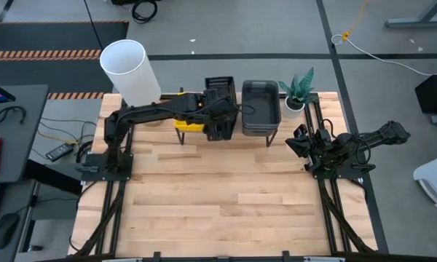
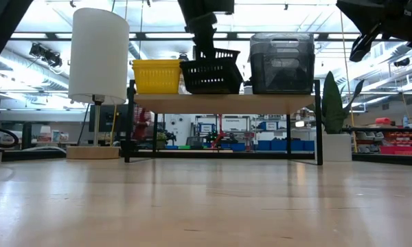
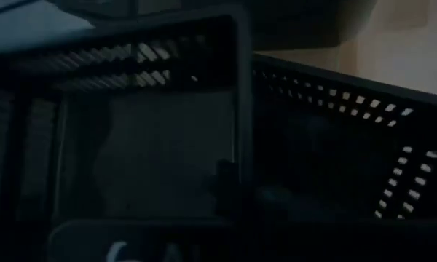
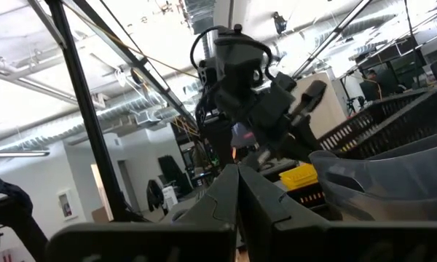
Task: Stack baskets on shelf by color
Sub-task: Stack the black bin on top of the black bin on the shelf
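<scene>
Black stack: we see the black slotted plastic baskets [image 1: 219, 109] on the low wooden-plank shelf with thin black legs [image 2: 223, 103], in the middle of it; the top basket sits tilted in the low view, not yet nested flat.
Left claw: the left gripper [image 1: 217, 108] is down at this stack; its wrist view is filled with dark slotted wall [image 3: 328, 138]; its fingers are closed, but we cannot tell whether they are holding the rim.
Step in hand: we judge it to be seating the top black basket; to do it well we would level the basket over the one beneath, line up the corners, lower it straight, and let go only once it rests flat.
Yellow stack: the bright yellow plastic baskets [image 2: 156, 75] stand on the shelf just beside the black stack, toward the white cylindrical lamp [image 2: 97, 56].
Grey stack: the smoky-grey rounded plastic baskets [image 2: 282, 63] stand on the shelf on the black stack's other side, near the small potted plant [image 1: 297, 91].
Right claw: the right gripper [image 1: 300, 140] waits off the shelf's end beyond the plant, over the wooden tabletop [image 1: 226, 196]; its fingers [image 4: 218, 191] lie closed together, holding nothing.
</scene>
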{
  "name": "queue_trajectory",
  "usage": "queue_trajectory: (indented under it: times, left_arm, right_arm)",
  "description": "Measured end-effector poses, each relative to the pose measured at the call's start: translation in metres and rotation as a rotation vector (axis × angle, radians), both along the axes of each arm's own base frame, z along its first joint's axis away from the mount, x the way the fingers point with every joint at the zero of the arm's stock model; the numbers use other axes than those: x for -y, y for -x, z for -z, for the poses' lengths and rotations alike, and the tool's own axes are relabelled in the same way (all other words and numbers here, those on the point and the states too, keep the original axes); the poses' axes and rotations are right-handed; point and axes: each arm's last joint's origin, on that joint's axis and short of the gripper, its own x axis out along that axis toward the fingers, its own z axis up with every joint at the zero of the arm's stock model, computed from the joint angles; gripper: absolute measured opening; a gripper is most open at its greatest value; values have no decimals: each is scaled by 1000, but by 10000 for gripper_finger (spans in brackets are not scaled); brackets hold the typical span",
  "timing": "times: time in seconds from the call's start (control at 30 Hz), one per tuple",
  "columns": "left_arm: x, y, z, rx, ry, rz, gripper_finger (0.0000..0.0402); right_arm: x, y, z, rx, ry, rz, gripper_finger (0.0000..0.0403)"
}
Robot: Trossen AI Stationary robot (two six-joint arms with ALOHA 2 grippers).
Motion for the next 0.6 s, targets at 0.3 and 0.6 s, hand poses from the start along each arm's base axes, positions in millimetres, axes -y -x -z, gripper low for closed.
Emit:
queue_trajectory:
  times: [0.3, 0.6]
  left_arm:
    - [13, 27, -32, 43, 150, 170, 7]
    - [26, 40, -34, -12, 313, 288, 7]
  right_arm:
    - [0, 0, 0, 0, 0, 0, 16]
    - [0, 0, 0, 0, 0, 0, 16]
